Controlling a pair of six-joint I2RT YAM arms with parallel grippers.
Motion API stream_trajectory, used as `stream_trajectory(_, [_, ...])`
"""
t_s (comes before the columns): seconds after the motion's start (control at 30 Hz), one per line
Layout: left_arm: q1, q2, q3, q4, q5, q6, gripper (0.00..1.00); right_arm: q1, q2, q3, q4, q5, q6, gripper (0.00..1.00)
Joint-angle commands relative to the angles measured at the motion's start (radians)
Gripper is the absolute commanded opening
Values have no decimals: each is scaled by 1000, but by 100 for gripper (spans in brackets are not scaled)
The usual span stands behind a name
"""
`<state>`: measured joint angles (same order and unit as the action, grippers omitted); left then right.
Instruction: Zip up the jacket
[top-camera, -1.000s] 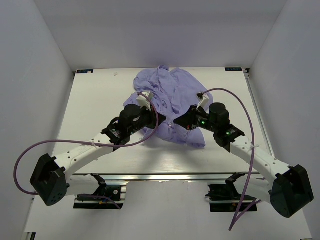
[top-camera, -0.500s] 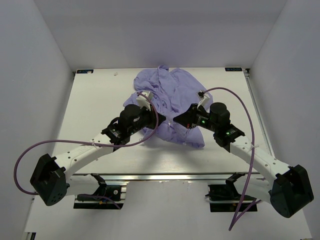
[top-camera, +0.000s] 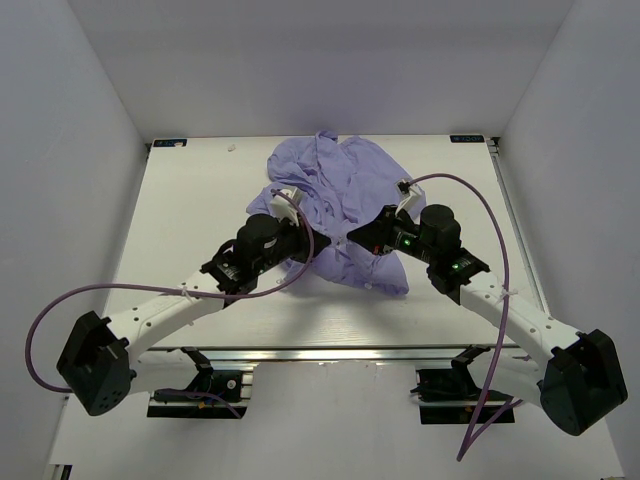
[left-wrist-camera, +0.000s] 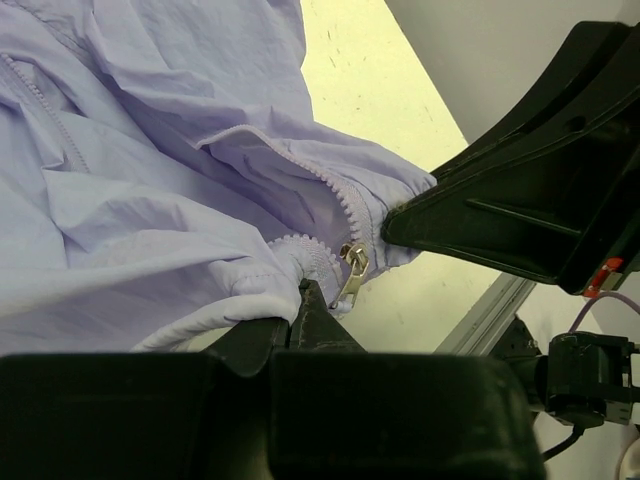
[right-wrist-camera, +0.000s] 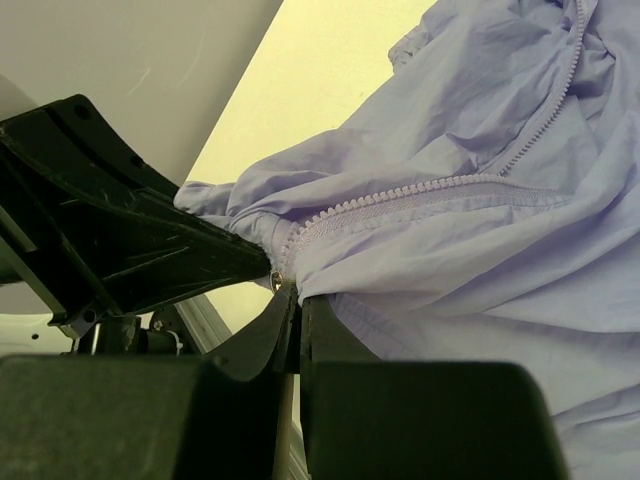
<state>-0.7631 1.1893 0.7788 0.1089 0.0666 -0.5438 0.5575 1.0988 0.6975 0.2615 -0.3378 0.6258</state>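
Observation:
The lavender jacket (top-camera: 340, 185) lies crumpled at the back middle of the table, with its near hem raised between both arms. My left gripper (top-camera: 314, 245) is shut on the hem beside the zipper teeth (left-wrist-camera: 300, 292). A gold zipper pull (left-wrist-camera: 352, 270) dangles just right of its fingertips. My right gripper (top-camera: 354, 238) is shut on the opposite bottom end of the zipper (right-wrist-camera: 293, 296), where a small metal slider (right-wrist-camera: 276, 278) shows. The two grippers meet tip to tip, each appearing as a black wedge in the other's wrist view. The zipper teeth (right-wrist-camera: 420, 190) run open up the jacket.
The white table (top-camera: 190, 200) is walled in on three sides. A metal rail (top-camera: 320, 354) runs along its near edge above the arm bases. Purple cables (top-camera: 470, 200) loop off both arms.
The right gripper has drawn its end of the hem slightly up and back. The left arm has shifted a little, and the near fold of the jacket has followed. Both grips hold.

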Motion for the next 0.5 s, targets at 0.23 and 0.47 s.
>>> stream_trajectory(0.23, [-5, -56, 5, 26, -42, -44, 0, -2, -10, 14, 16, -26, -32, 0])
stream_trajectory(0.47, [-5, -42, 7, 28, -45, -53, 0, -2, -11, 19, 39, -53, -23, 0])
